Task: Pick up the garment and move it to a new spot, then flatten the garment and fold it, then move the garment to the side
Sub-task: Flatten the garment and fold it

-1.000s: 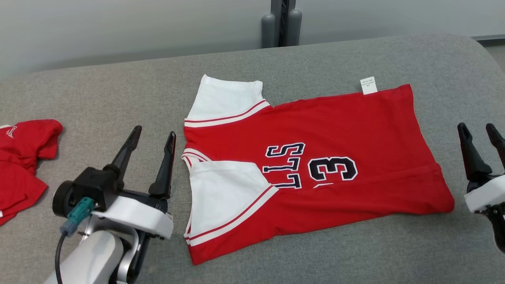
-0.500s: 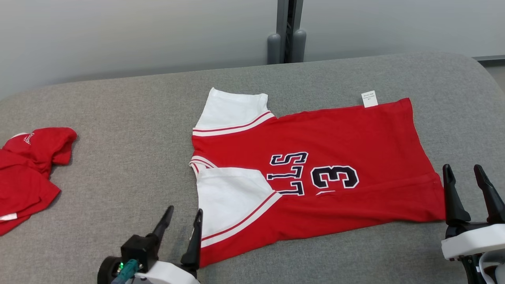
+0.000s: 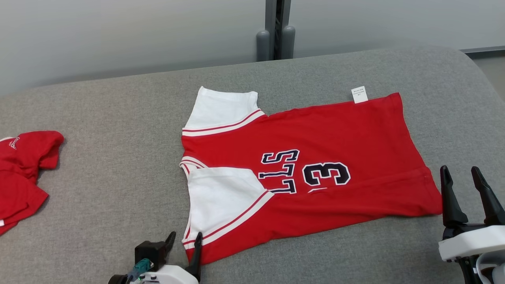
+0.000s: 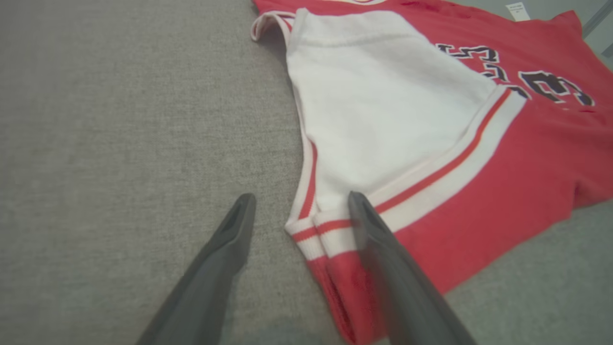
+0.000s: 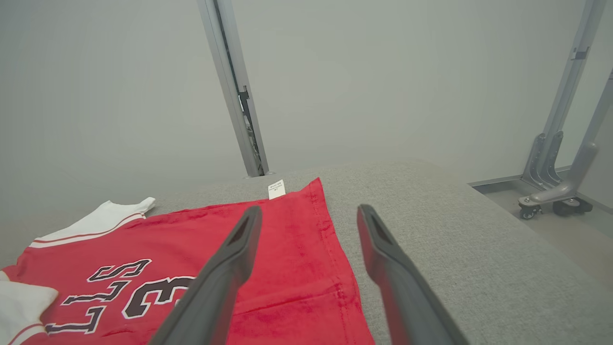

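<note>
The garment (image 3: pixel 315 138) is a red jersey with white sleeves and dark lettering, spread flat on the grey cushion (image 3: pixel 118 130). Its near sleeve is folded over the chest. My left gripper (image 3: pixel 184 236) is open at the jersey's near left corner. In the left wrist view the striped cuff (image 4: pixel 330 230) of the garment (image 4: pixel 383 96) lies between the left gripper's (image 4: pixel 301 196) spread fingers. My right gripper (image 3: pixel 460 170) stands open just right of the hem's near corner. Seen from the right wrist, the right gripper (image 5: pixel 310 209) hovers over the hem of the garment (image 5: pixel 287 268).
A second crumpled red garment (image 3: pixel 21 173) lies at the cushion's left edge. A grey post (image 3: pixel 275 29) rises behind the cushion's far edge against a pale wall. Right of the cushion the floor holds a wheeled metal frame base (image 5: pixel 550 201).
The head camera has shifted. My left gripper has come from beside the collar to the jersey's near left corner, and my right gripper has drawn nearer me beside the hem. Both stay open.
</note>
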Available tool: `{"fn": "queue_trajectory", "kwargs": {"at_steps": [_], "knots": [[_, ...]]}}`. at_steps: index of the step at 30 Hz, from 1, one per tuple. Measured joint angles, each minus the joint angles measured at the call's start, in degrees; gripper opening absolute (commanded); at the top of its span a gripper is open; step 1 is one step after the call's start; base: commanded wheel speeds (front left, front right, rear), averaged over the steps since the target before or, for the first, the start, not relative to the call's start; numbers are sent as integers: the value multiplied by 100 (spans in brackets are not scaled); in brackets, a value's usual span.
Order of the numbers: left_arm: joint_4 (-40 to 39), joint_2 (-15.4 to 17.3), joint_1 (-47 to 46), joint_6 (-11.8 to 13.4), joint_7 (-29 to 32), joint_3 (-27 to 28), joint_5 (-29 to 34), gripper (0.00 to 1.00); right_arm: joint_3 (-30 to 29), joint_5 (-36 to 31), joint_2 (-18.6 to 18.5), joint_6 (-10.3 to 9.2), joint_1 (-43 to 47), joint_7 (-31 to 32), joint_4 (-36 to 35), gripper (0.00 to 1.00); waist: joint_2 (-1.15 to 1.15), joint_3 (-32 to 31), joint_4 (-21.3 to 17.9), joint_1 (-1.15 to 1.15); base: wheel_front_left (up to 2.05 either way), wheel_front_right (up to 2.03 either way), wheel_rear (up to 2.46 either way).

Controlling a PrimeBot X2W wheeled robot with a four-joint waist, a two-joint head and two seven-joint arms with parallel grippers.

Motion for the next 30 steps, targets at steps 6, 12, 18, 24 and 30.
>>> {"fn": "queue_trajectory", "kwargs": {"at_steps": [6,12,18,24,30], "knots": [[216,-44,-180,-243,109,-114,-77,0,-277,-79,41,0,-2,-1,196,100,0,33,-43,0,0,0,0],[176,-20,-229,-286,40,-152,-36,0,-488,-136,170,0,-8,0,593,100,0,52,-18,0,0,0,0],[-122,202,-347,-115,-58,-179,312,0,-610,254,296,0,-185,0,1291,100,0,89,64,0,0,0,0],[-495,271,-360,-73,-74,-263,497,0,-602,843,394,0,-472,0,2225,100,0,137,181,0,0,0,0],[-651,334,-341,-75,-56,-371,554,0,-369,1517,425,0,-728,-1,2715,100,0,204,240,0,0,0,0]]}}
